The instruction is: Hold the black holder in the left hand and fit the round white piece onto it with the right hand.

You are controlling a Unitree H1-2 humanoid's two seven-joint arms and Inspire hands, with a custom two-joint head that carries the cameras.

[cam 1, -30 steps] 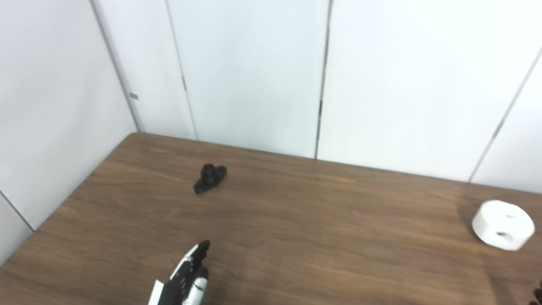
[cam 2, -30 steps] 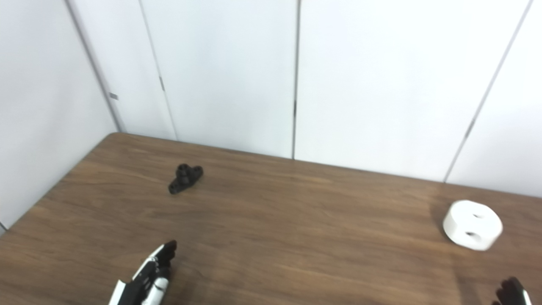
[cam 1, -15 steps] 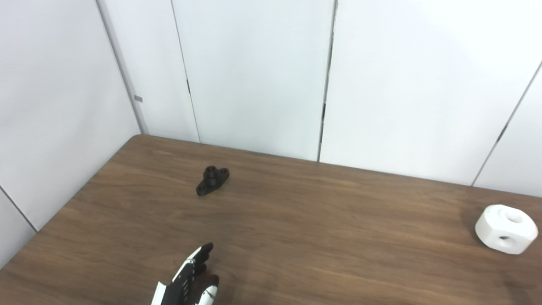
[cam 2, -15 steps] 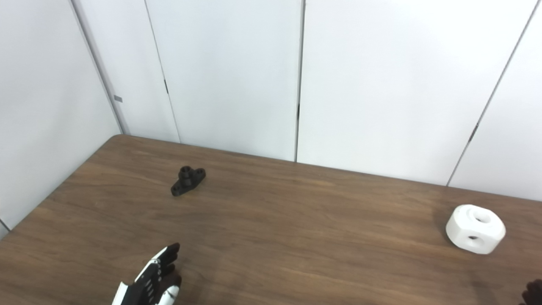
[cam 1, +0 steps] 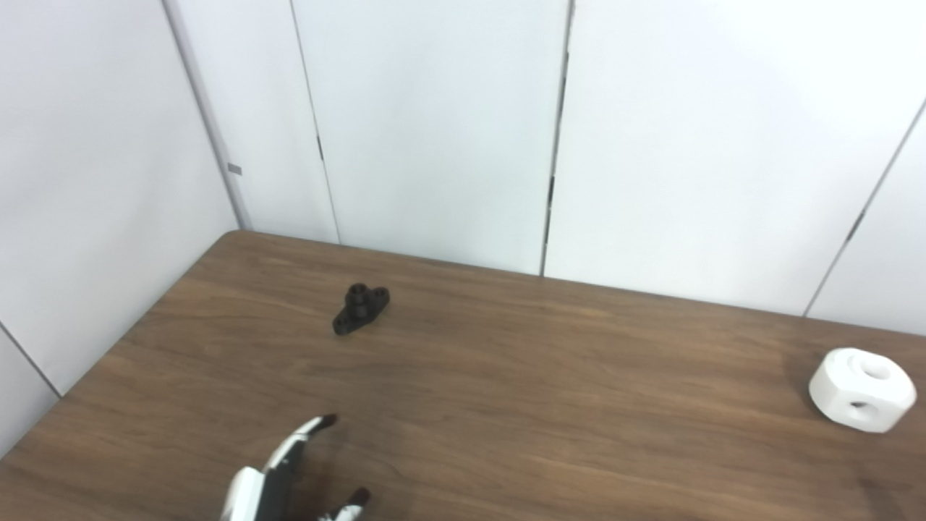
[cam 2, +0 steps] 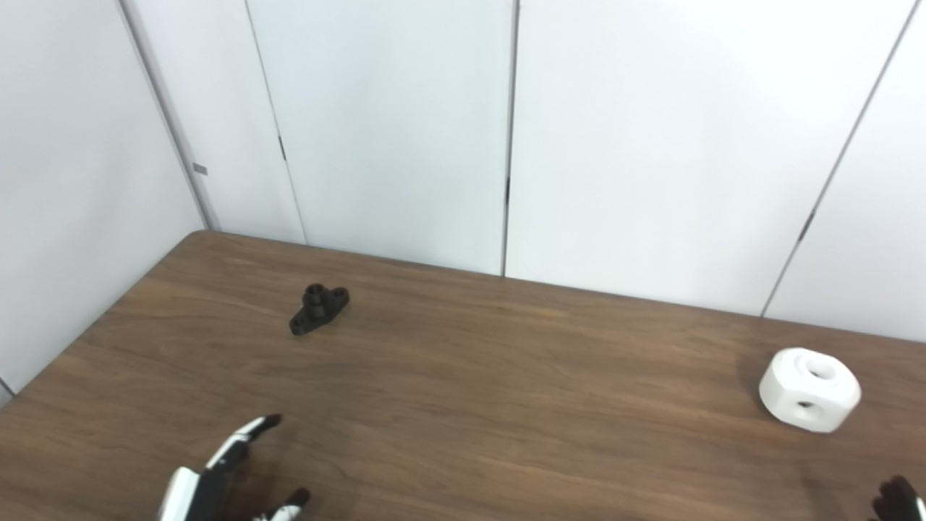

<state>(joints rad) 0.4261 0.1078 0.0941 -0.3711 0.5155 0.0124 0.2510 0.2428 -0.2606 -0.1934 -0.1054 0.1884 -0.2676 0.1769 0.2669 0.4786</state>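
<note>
Beyond the left hand (cam 1: 278, 481), up the table (cam 1: 506, 405) and slightly right, the black holder (cam 1: 360, 308) is seen, long axis diagonal. Fingers are spread, nothing gripped. Far right, the round white piece (cam 2: 809, 389) is nearer the barely visible right hand (cam 2: 897, 499), whose state cannot be told.

Pretty open tbh: the brown table (cam 1: 506, 376) is bare wood btwn the left hand (cam 1: 278, 481) at the near edge and the black holder (cam 1: 359, 309) further back, nothing in that lane. Same on the right side, right hand (cam 2: 897, 501) only just pokes in at the bottom corner and the round white piece (cam 2: 809, 389) sits alone near the right edge, w/ bare top all around it. Only hard limits are the white wall panels (cam 1: 434, 130) right behind the table's far edge and along its left side, holder's well apart from both.
</note>
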